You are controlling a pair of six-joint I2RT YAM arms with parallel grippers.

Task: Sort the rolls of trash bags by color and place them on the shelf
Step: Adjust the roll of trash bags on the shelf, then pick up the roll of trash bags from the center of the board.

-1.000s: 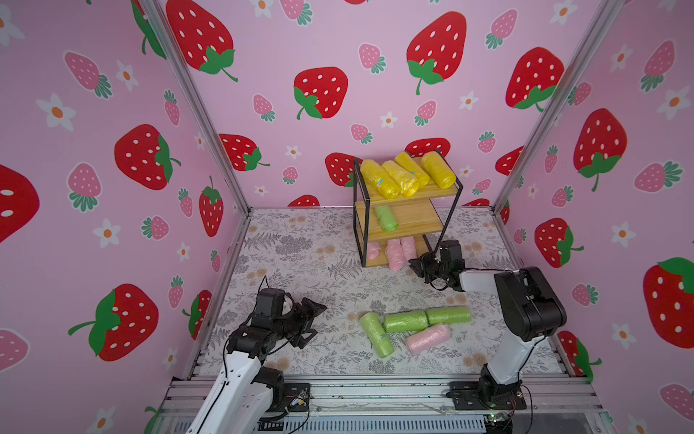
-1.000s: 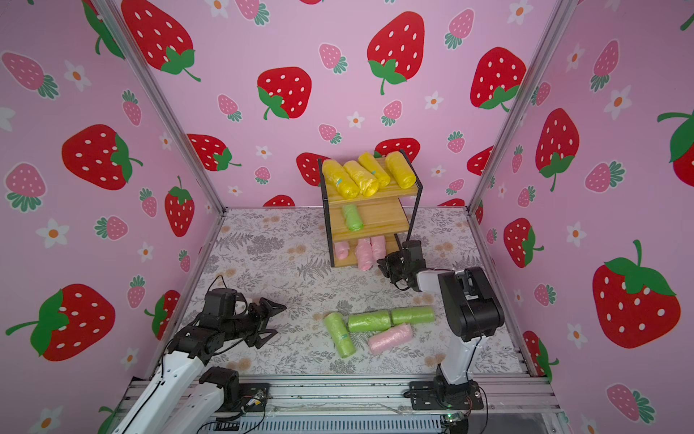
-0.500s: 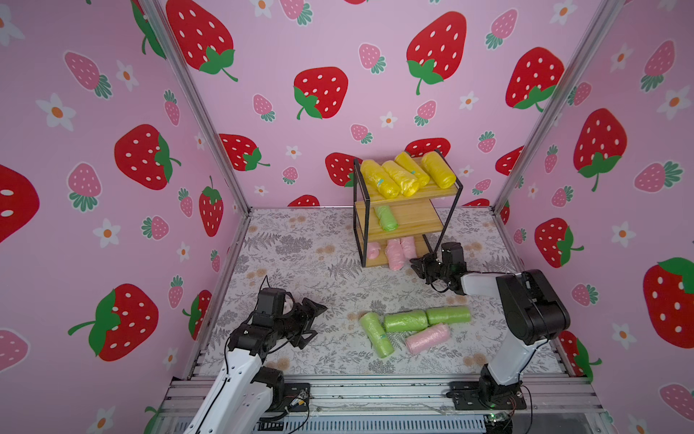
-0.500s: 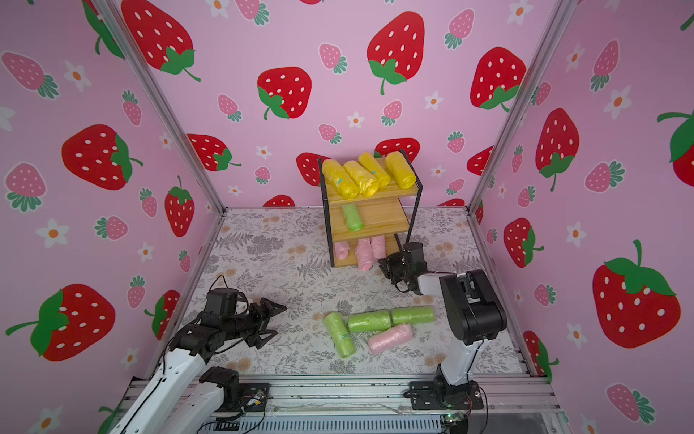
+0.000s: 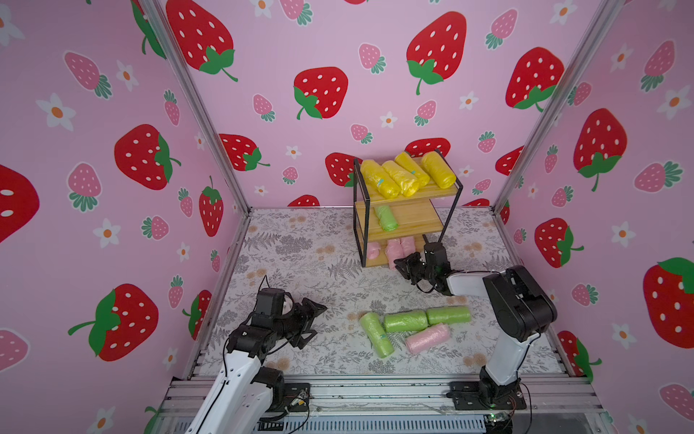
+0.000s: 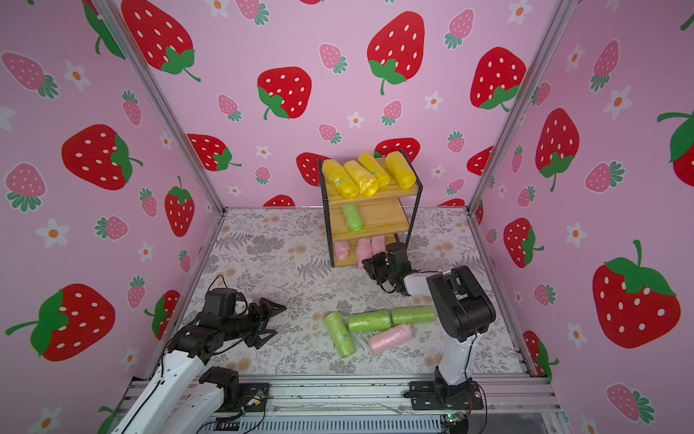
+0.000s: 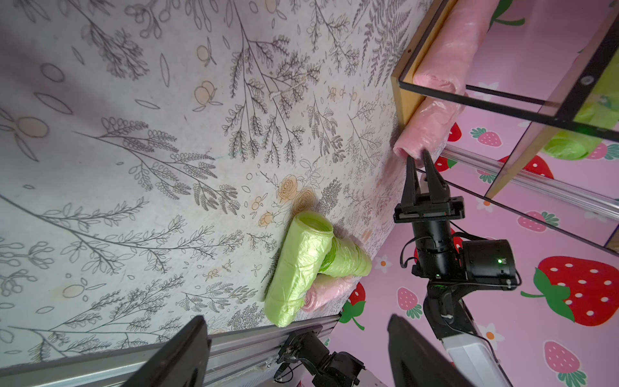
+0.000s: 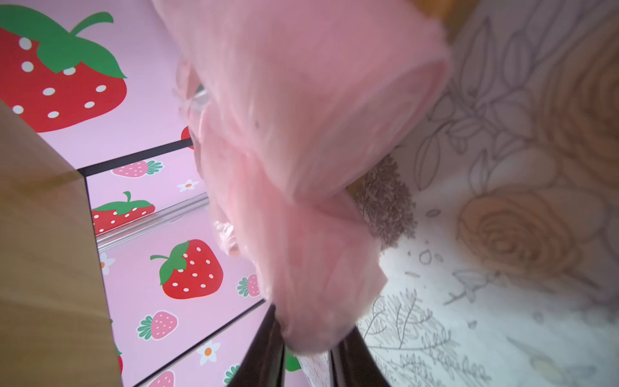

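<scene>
Jaws of right gripper [image 7: 418, 156] are seen almost closed, at the near end of the overhanging pink roll [image 7: 425, 130] but not gripping it; jaws of left gripper [image 5: 317, 322] are spread wide with nothing held, parked low over the mat [image 5: 300, 244] near the front-left corner

Step in hand is judged as seating that roll on the bottom tier of the shelf [image 5: 417, 218]. Shelf is loaded by color: four yellow rolls [image 5: 402, 176] on top, one green roll [image 5: 386, 218] on the middle board, other pink rolls [image 5: 373, 251] on the bottom board. Overhanging pink roll is lying on the bottom board beside a neighbour, near end poking past the front edge; whether that end touches the mat cannot be told

To do it well:
- Roll should be pushed along its own axis until the end is inside the front edge.
- Wrist should be kept low so the middle board is cleared.
- Pushing should be stopped only once the weight is carried by the board.
- Film is judged soft and slippery, so a pinch on loose film alone may slip or unroll it.
- Straight-back retreat is advised so no neighbour is dragged out.

Walls [image 5: 338, 56] on three sides are covered in pink strawberry print. Mat is pale, flat, printed with grey ferns and faded flowers. Front rail [image 5: 375, 389] is bare aluminium. Three green rolls [image 5: 407, 321] and one loose pink roll [image 5: 428, 338] are bunched together on the mat between the arms, near the front
</scene>
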